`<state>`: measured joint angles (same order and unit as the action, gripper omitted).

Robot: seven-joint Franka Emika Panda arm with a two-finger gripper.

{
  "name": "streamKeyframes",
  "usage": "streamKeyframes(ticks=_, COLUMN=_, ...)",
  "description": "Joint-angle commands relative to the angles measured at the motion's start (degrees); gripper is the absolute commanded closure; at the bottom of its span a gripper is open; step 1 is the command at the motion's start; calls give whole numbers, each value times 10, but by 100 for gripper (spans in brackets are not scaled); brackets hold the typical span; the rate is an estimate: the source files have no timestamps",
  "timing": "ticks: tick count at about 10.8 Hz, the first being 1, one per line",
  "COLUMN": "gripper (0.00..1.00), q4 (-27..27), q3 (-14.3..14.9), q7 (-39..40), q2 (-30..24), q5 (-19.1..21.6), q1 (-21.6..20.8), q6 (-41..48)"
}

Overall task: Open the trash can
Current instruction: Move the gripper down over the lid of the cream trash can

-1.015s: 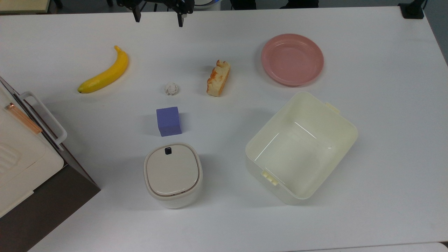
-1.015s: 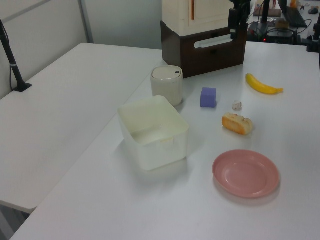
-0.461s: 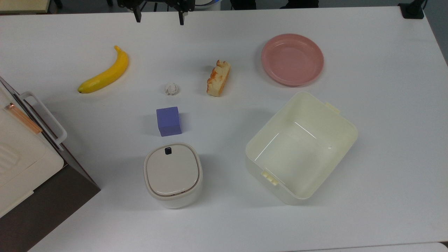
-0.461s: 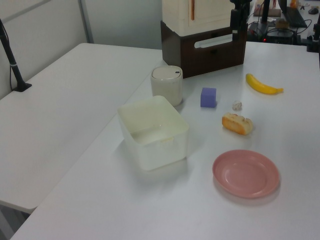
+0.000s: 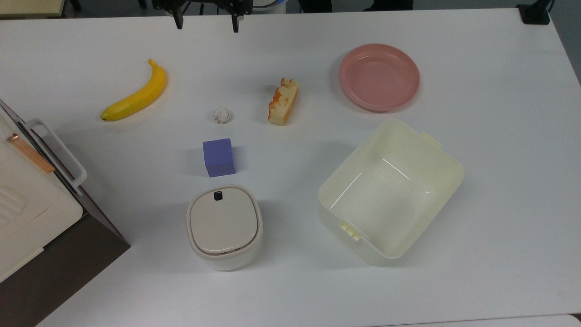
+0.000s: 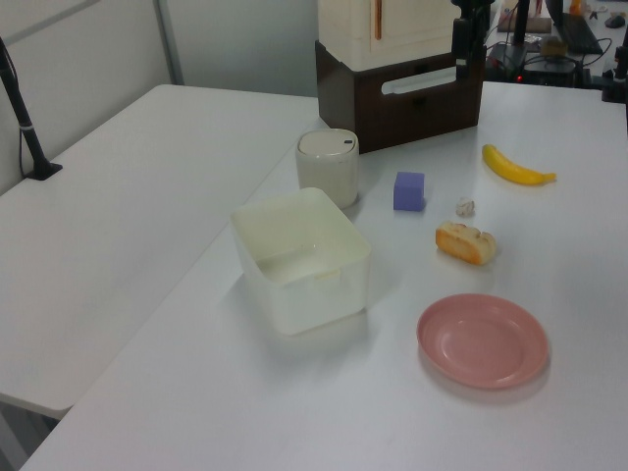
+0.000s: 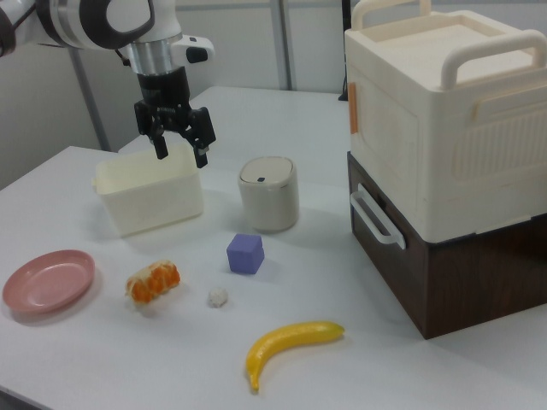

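Gripper (image 5: 206,22) fingers are hanging spread wide, holding nothing, above the table's (image 5: 499,136) far edge in the top view, while the closed trash can (image 5: 224,226) is sitting toward the near edge.

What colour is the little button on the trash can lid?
Black. The button sits at the edge of the beige lid, clearest in the top view.

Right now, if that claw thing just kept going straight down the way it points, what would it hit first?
Most likely bare table. The open end effector points downward near the far edge in the top view, above empty white surface beyond the banana. The trash can sits well away from it. Depth is uncertain.
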<state>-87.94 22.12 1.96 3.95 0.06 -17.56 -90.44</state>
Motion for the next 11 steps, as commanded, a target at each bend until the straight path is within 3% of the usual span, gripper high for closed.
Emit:
streamKeyframes(ticks=1, gripper=0, q4=-14, q3=2, q7=9, q2=-16, q5=-9, q1=-9, q6=9)
streamKeyframes(ticks=4, gripper=0, q4=-16, q3=2, q7=22, q2=-16, q5=-9, q1=-9, q6=9)
streamKeyframes(ticks=5, gripper=21, q4=-17, q3=2, q7=31, q2=-16, q5=-12, q1=-9, q6=9)
streamKeyframes(ticks=6, gripper=78, q4=-21, q3=-1, q7=51, q2=-15, q5=-20, q1=-10, q6=7)
streamKeyframes(ticks=7, gripper=100, q4=-21, q3=-2, q7=50, q2=-11, q5=-33, q1=-12, q6=-9)
streamKeyframes(ticks=9, gripper=100, q4=-34, q3=-4, q7=-49, q2=7, q5=-40, q1=-21, q6=-143)
streamKeyframes(ticks=10, gripper=100, q4=-32, q3=-6, q7=-149, q2=29, q5=-67, q1=-25, q6=-222)
streamKeyframes(ticks=11, gripper=100, q4=-30, q3=-8, q7=-291, q2=57, q5=-125, q1=-33, q6=-307)
